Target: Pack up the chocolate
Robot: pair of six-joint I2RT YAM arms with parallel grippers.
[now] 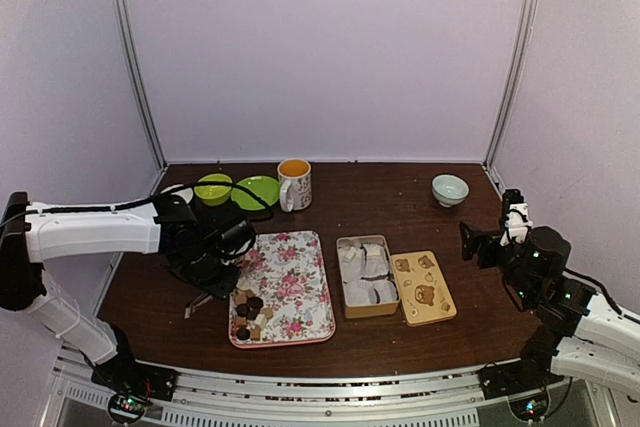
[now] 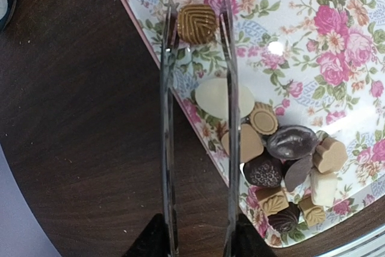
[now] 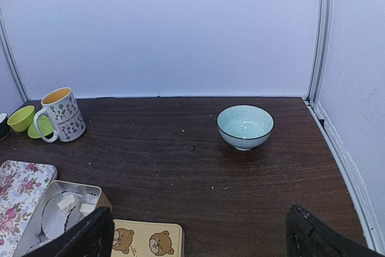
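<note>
1. The dark wooden table (image 1: 390,212) carries a floral tray (image 1: 300,267), with an open tin (image 1: 342,282) just to the tray's right.
2. The right gripper (image 3: 200,226) hangs over the table's right side, fingers spread wide and holding nothing.
3. The left gripper (image 2: 200,238) is clamped on metal tongs (image 2: 168,148) above the tray's near left corner.
4. The chocolate (image 2: 283,173) is heaped in that corner. One tan ridged piece (image 2: 197,23) sits apart between the tong tips. I cannot tell whether it is pinched.
</note>
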